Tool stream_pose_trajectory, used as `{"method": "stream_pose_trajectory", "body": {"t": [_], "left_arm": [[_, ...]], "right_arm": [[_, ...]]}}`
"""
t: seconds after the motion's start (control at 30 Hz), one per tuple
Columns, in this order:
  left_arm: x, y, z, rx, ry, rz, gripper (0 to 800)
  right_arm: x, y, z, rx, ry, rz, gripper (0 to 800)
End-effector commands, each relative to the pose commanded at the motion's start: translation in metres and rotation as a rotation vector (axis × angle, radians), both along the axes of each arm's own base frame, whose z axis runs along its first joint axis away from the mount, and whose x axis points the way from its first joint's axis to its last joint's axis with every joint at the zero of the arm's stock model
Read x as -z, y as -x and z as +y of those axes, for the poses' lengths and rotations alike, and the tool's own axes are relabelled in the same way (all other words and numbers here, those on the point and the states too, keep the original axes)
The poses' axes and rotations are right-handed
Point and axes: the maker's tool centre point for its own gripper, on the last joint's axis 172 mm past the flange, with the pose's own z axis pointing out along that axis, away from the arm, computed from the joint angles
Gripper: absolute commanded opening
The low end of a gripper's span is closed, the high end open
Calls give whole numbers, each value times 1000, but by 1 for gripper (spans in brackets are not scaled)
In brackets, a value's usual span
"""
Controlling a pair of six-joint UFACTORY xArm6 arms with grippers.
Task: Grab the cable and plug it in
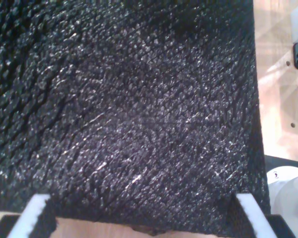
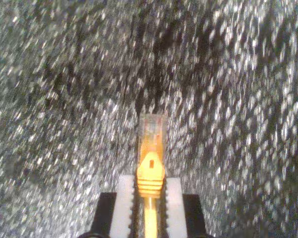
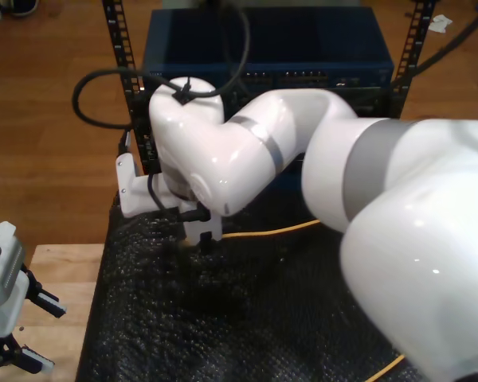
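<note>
Above black mat [image 3: 247, 318], my second gripper [image 2: 150, 191] pinching cable [image 2: 151, 153] plug-forward.

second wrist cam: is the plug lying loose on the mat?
No. The cable's clear plug sticks out from between the white fingers of my second gripper, which is clamped on the yellow-orange boot just behind it, above the black mat.

No text, label, brand, number or sign is showing legibly in any view. In the first wrist view a small dark mark is sitting on a white rounded part [image 1: 288, 174] at the lower right of the frame, too small to read. In the exterior view, the blue rack unit [image 3: 267, 48] at the upper middle of the frame is carrying a row of ports with tiny markings, blurred beyond reading.
</note>
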Motion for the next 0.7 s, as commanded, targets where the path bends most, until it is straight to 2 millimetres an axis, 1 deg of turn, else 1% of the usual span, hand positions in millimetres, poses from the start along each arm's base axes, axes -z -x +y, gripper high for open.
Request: {"method": "stream_pose_trajectory", "body": {"t": [0.17, 0.23, 0.33, 0.4, 0.53, 0.63, 0.7], "left_arm": [[-1, 0, -6, 6, 12, 5, 800], [-5, -6, -14, 2, 38, -9, 800], [-17, -22, -29, 7, 72, -49, 800], [-27, -33, -44, 37, 90, -76, 800], [-40, -46, -80, 103, 109, -79, 800], [-46, -55, -103, 122, 112, -58, 800], [-52, -58, -124, 157, 127, -57, 800]], "right_arm": [[-20, -4, -22, 56, -43, 4, 4], [-28, -2, -31, 59, -60, 19, 4], [-38, 0, -42, 80, -108, 62, 4], [-46, 1, -52, 95, -145, 90, 4], [-63, 2, -68, 134, -218, 118, 4], [-69, 6, -83, 154, -238, 118, 4], [-72, 10, -93, 169, -243, 112, 4]]}}
